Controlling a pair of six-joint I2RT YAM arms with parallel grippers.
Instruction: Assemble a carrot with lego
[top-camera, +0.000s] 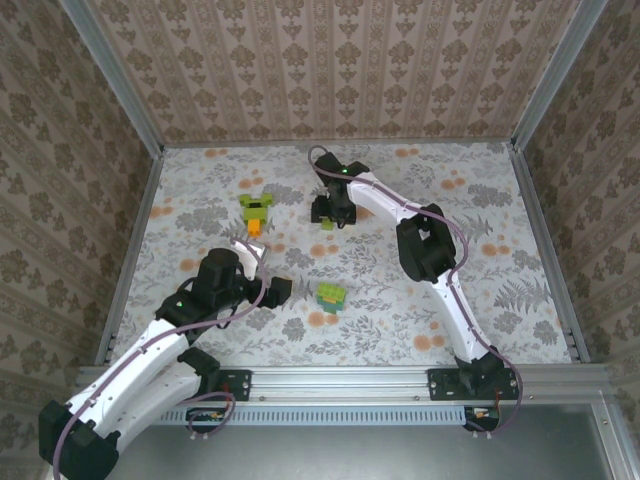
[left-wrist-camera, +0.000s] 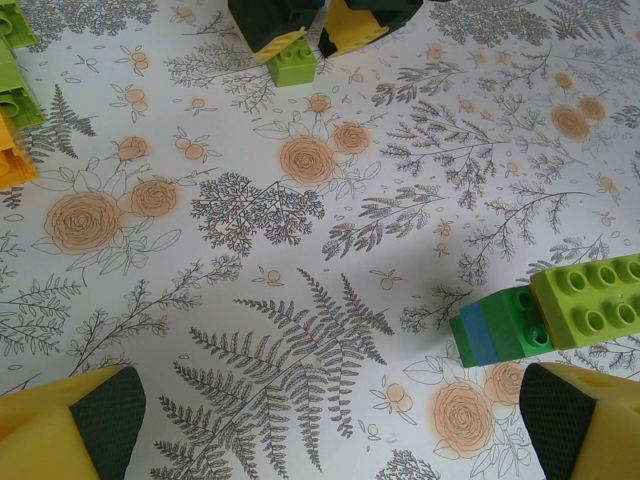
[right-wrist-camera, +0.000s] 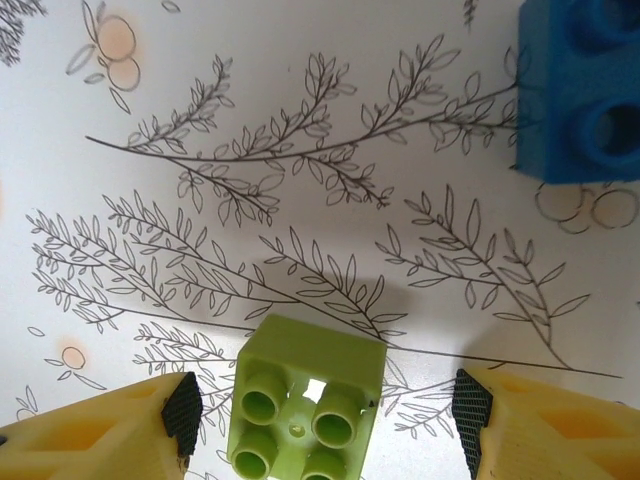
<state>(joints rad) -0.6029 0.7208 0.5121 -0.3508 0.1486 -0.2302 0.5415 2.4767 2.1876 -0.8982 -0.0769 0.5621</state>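
Observation:
The carrot (top-camera: 255, 208), lime-green bricks with an orange tip (top-camera: 256, 227), lies on the floral table left of my right gripper (top-camera: 328, 217); its lime and orange edge (left-wrist-camera: 12, 110) shows at the left of the left wrist view. My right gripper (right-wrist-camera: 325, 415) is open around a loose lime-green brick (right-wrist-camera: 305, 410), studs toward the camera, with a gap on each side. That brick (left-wrist-camera: 292, 63) also sits below the right fingers (left-wrist-camera: 268, 30). My left gripper (left-wrist-camera: 330, 420) is open over bare cloth, left of a lime, dark green and blue stack (left-wrist-camera: 555, 310) (top-camera: 330, 296).
A blue brick (right-wrist-camera: 580, 90) lies just beyond the right gripper at the upper right of its wrist view. Metal rails and patterned walls (top-camera: 130, 230) border the table on all sides.

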